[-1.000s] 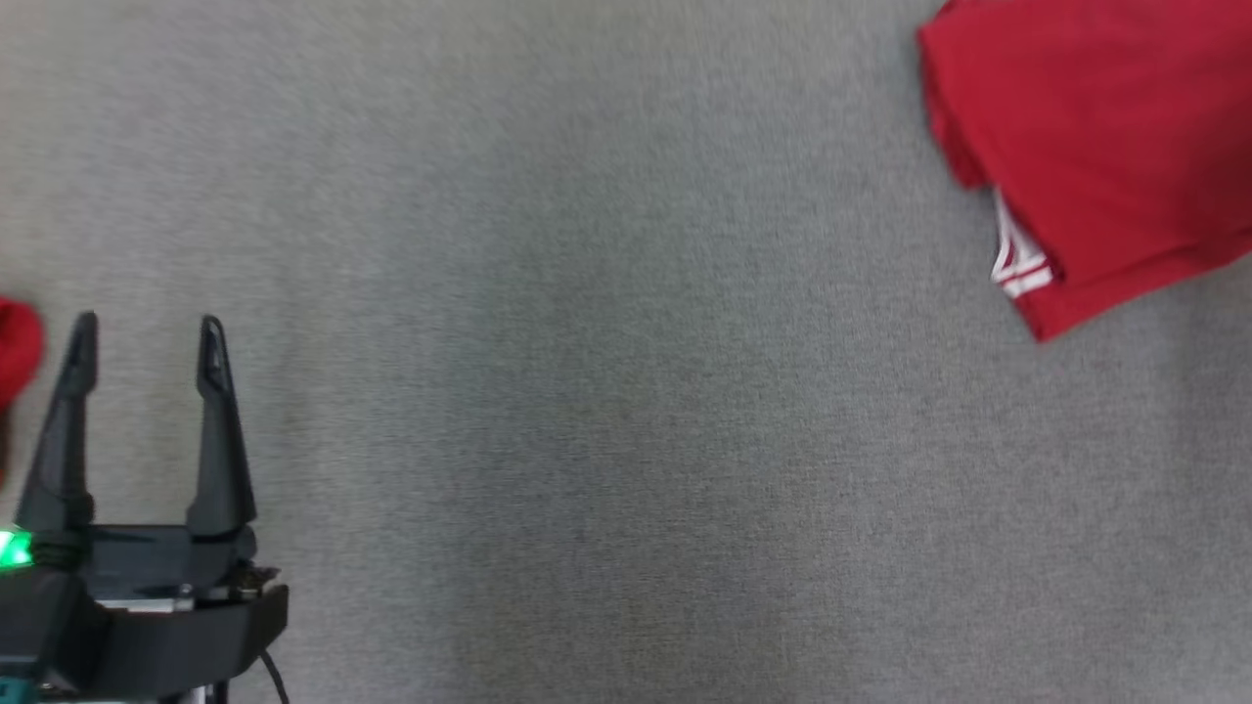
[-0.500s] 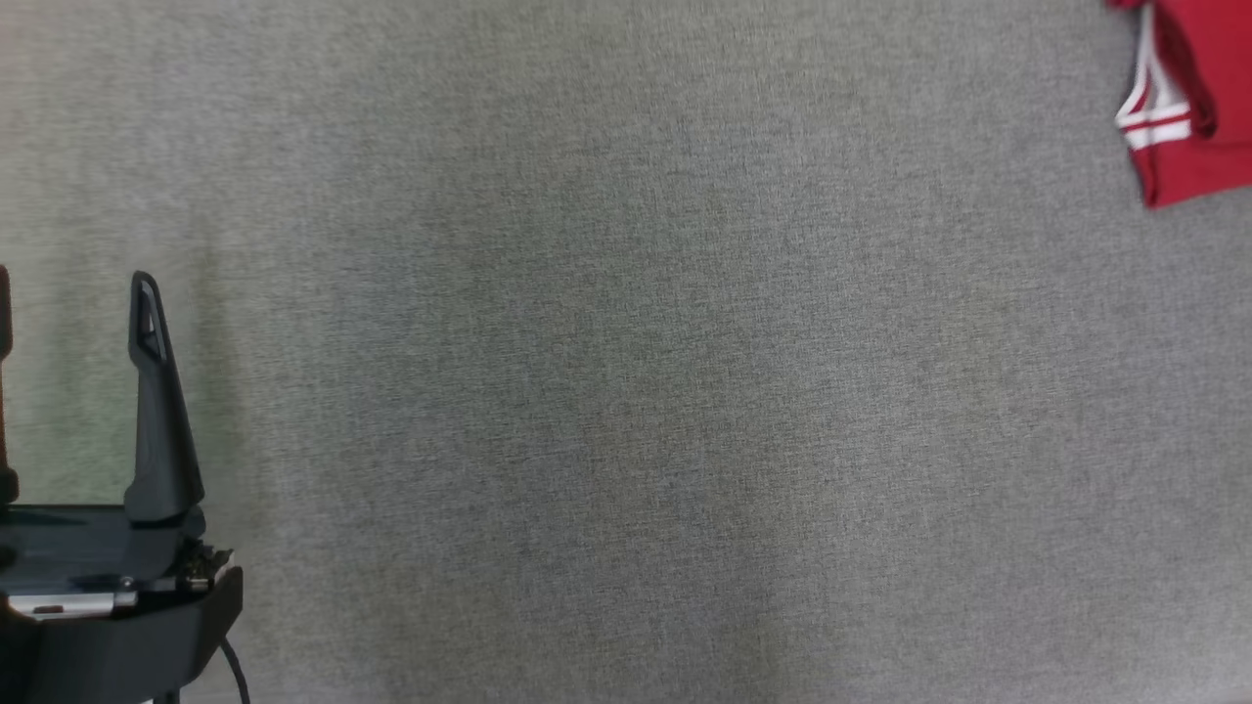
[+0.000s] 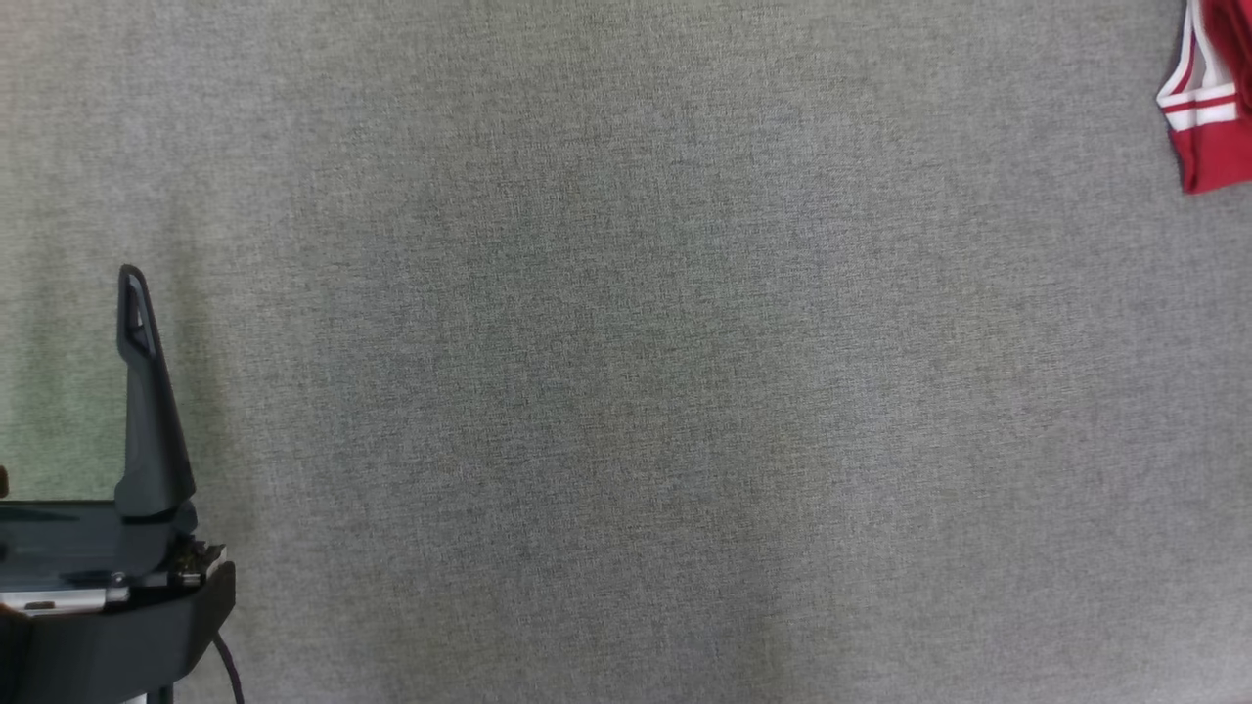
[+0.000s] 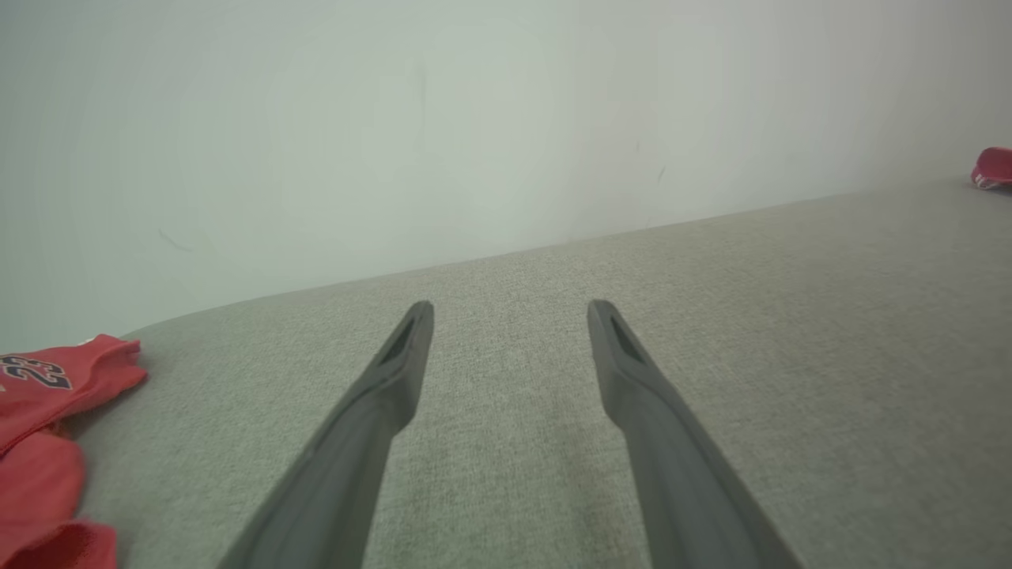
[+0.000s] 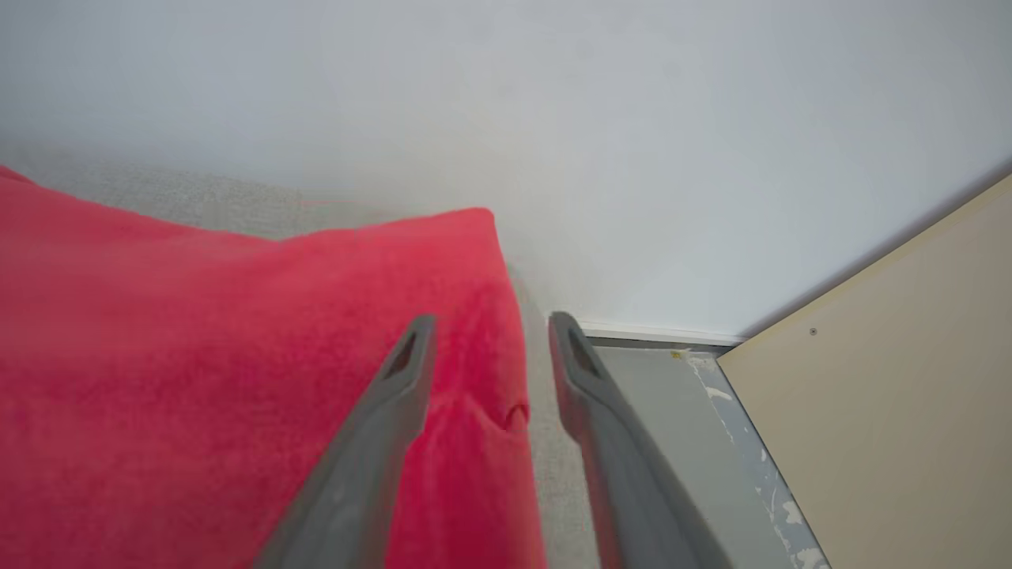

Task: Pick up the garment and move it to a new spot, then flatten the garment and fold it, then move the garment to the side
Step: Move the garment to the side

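Left gripper (image 4: pixel 512 308) first: both fingers stand wide apart with nothing between them, hovering low over the grey fabric-covered desk (image 4: pixel 791 356). From the head camera one of its dark fingers (image 3: pixel 147 411) pokes up at the lower left, and the other is cut off by the frame edge.

Right gripper (image 5: pixel 490 322) has its fingers parted too, with a clear gap between them. It sits right at the edge of the red garment (image 5: pixel 237 379). The left finger is over the red cloth, the right finger is just past the hem, over the desk edge. There's a tiny pucker in the fabric in the gap between them, but as far as I can see neither finger is pinching it.

So where's the garment? Way over on the robot's right, by the desk's edge. The head view catches a corner of it at the top right (image 3: pixel 1218 147), red with white stripe trim. The left wrist cam sees a small bit of it far off at the right (image 4: pixel 992 167).

Also on the desk, off to the left of the left gripper, is another red jersey (image 4: pixel 47 395) with "23" on it, bunched up.

Past the desk edge on the right there's grey floor (image 5: pixel 664 395), a pale wall (image 5: pixel 553 118) and a beige panel (image 5: pixel 885 395).
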Robot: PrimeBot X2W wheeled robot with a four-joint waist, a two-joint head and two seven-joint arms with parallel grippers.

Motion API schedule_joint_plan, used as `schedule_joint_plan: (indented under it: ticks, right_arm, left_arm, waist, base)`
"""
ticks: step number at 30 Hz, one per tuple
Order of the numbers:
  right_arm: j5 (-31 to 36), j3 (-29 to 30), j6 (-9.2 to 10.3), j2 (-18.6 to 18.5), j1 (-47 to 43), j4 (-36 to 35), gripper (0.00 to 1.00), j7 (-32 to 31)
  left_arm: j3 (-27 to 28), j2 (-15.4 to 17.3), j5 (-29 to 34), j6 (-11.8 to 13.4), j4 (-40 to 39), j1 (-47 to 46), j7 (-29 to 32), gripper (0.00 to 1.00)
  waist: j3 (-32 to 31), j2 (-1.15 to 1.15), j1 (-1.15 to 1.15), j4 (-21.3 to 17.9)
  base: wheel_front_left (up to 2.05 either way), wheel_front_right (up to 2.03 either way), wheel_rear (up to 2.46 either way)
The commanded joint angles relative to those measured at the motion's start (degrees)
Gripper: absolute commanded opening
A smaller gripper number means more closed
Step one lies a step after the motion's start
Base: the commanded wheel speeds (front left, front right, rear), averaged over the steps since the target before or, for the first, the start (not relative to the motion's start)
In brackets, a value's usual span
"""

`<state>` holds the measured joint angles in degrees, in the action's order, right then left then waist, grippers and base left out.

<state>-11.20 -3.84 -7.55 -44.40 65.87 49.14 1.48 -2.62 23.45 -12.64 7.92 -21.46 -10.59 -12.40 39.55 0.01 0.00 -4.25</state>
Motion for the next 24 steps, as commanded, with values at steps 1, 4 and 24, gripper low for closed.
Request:
schedule_joint_plan:
  ticks: [1,4,24]
  right_arm:
    - [1.5,0.5,0.15,0.5,0.7,0.5,1.00,1.1]
    - [2.7,1.5,0.15,1.4,1.0,0.6,1.00,3.0]
    - [-5.6,-3.6,0.15,13.2,-20.5,-17.0,1.00,9.3]
  left_arm:
    - [-0.1,-0.1,-0.1,0.1,0.7,-0.1,-0.5,1.00]
    - [-0.3,-0.7,-0.5,0.2,2.4,0.6,-0.8,1.00]
    - [-1.2,-5.7,-4.8,1.1,17.4,11.7,-2.2,1.00]
  waist:
    - [-0.9,-0.01,0.00,0.1]
    - [-3.3,-0.01,0.00,0.3]
    - [-30.5,-0.01,0.00,1.8]
  base:
    - [0.00,0.00,0.00]
    - [0.00,0.00,0.00]
    - [0.00,0.00,0.00]
